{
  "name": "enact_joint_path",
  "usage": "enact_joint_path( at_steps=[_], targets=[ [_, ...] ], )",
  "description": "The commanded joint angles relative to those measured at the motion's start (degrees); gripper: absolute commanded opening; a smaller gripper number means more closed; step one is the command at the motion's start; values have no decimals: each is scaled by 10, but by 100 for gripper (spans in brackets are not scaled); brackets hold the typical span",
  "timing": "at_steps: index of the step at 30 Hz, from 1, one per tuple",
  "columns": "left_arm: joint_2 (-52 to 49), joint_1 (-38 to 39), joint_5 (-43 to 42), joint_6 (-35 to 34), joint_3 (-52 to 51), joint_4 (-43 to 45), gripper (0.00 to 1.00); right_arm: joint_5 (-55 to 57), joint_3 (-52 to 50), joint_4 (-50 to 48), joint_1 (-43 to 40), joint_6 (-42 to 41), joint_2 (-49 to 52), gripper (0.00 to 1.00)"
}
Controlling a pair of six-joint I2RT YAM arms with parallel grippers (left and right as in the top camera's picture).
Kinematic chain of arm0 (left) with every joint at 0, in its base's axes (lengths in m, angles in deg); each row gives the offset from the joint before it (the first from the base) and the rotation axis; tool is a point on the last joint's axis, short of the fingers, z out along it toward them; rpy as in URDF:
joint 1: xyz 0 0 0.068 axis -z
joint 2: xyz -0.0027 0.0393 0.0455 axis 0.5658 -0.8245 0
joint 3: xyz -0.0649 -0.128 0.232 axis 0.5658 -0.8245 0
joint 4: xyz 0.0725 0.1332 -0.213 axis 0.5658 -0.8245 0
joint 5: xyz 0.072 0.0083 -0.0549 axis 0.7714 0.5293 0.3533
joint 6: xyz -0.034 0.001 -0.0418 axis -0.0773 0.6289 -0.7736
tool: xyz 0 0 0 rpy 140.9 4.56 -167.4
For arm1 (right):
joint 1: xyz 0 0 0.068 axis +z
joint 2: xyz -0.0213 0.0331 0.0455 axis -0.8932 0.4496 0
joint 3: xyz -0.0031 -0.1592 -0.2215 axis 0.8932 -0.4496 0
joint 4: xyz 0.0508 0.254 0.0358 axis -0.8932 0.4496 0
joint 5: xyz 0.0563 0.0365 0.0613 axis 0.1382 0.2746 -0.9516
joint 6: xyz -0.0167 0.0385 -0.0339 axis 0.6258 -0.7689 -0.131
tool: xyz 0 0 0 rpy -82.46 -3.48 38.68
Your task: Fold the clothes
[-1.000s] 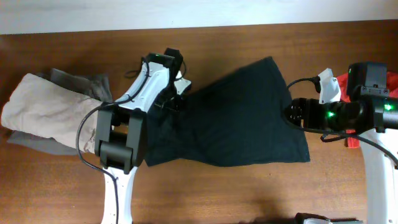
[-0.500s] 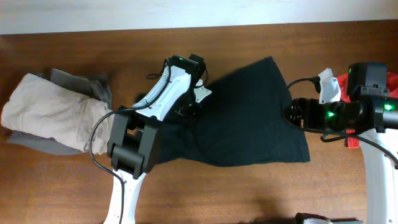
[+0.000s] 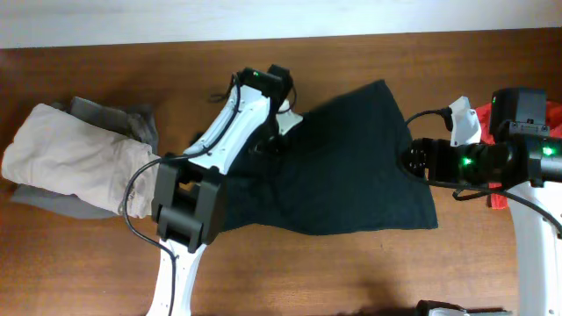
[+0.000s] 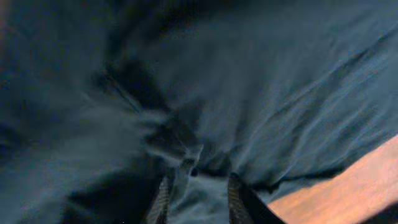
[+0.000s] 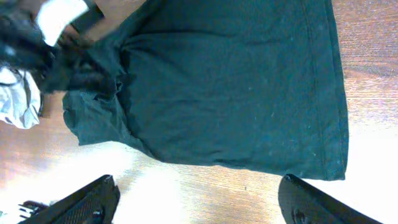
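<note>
The black T-shirt lies spread on the brown wooden table, right of centre in the overhead view. Its right part is fairly flat, and its left part is rumpled and partly covered by the left arm. The left arm reaches across from the near left, and the left gripper is down on the shirt's upper left part, where the cloth is gathered into folds. In the left wrist view the dark fabric fills nearly the whole frame, blurred, with a strip of table in the lower right corner. The two fingers stand a little apart at the bottom edge, with a small bunched ridge of cloth rising between their tips. They are not pinching that ridge. The right gripper sits at the shirt's right edge, well above the table. In its own wrist view the right gripper has its two dark fingers spread wide with nothing between them, so it is released, and the T-shirt lies ahead of it with its hemmed edge toward the right of that frame. At the table's far left rests a beige garment on top of a grey garment, well apart from the shirt. A bright red garment shows at the right edge behind the right arm
</note>
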Motion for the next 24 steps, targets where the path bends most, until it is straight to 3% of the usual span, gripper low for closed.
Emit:
enact_joint_path(
  at_steps=[1, 6, 12, 15, 16, 18, 21, 24],
  targets=[
    [16, -1, -4, -18, 57, 18, 28, -8, -2, 8, 3, 0, -1, 87],
    [16, -1, -4, -70, 116, 63, 28, -8, -2, 30, 4, -2, -1, 88],
    [19, -1, -2, -73, 192, 62, 30, -8, -2, 44, 3, -2, -1, 93],
    [21, -1, 2, -73, 214, 62, 45, -8, -2, 48, 3, -2, -1, 99],
    [22, -1, 2, -73, 221, 61, 55, -8, -2, 49, 3, -2, -1, 99],
    [25, -1, 0, -54, 236, 40, 86, -8, -2, 52, 3, -2, -1, 99],
    [30, -2, 2, -9, 249, 17, 87, -8, -2, 52, 3, -2, -1, 99],
    [38, -3, 2, -6, 253, 12, 87, -8, -2, 53, 3, -2, -1, 99]
  ],
)
